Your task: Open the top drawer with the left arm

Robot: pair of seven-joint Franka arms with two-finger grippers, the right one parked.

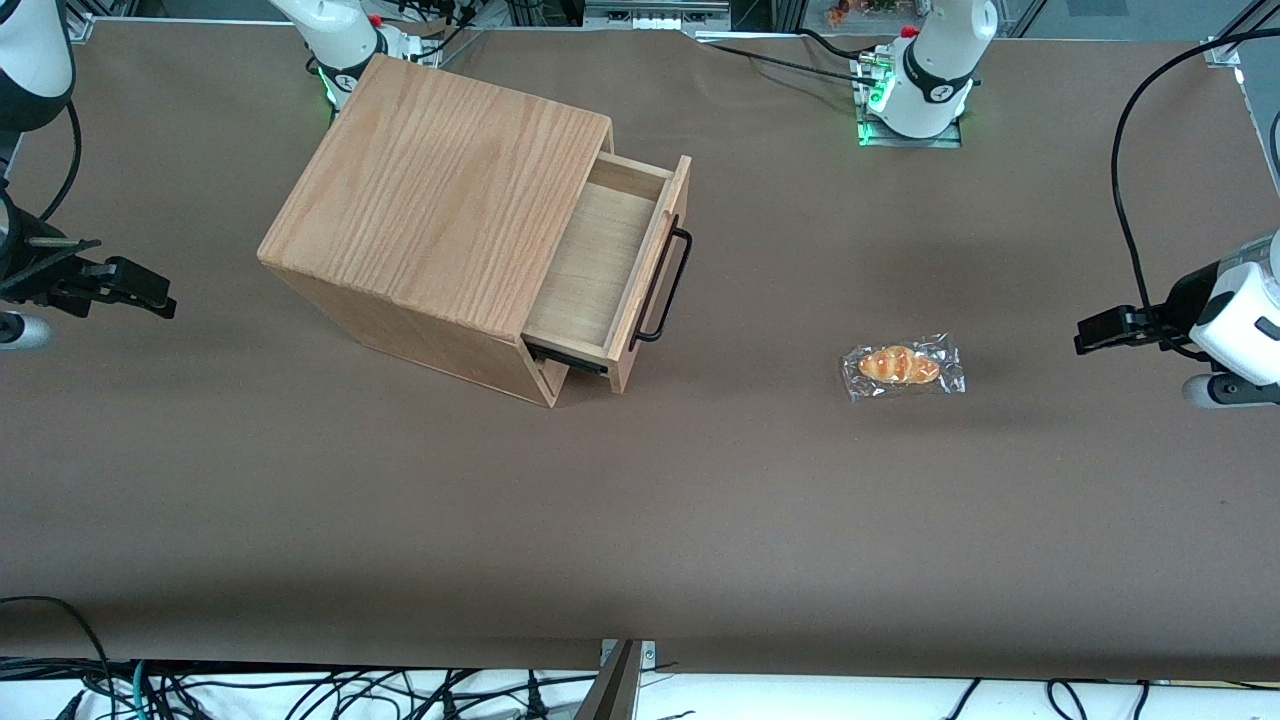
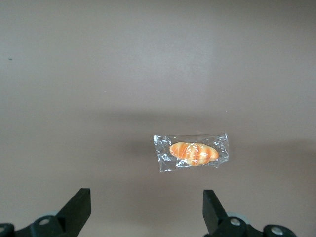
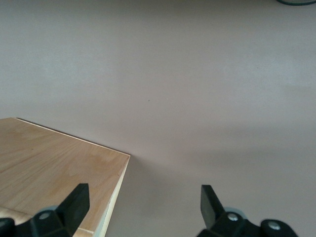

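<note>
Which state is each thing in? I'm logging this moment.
Top drawer: pulled partly out, nothing inside.
Drawer handle: free, nothing gripping it.
Wrapped bread roll: lying flat on the table, wrapper sealed.
Left gripper: open, holding nothing, above the table near the roll.

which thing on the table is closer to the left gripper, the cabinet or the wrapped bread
The wrapped bread, lying near the open left gripper; the cabinet sits toward the parked arm's end.
</note>
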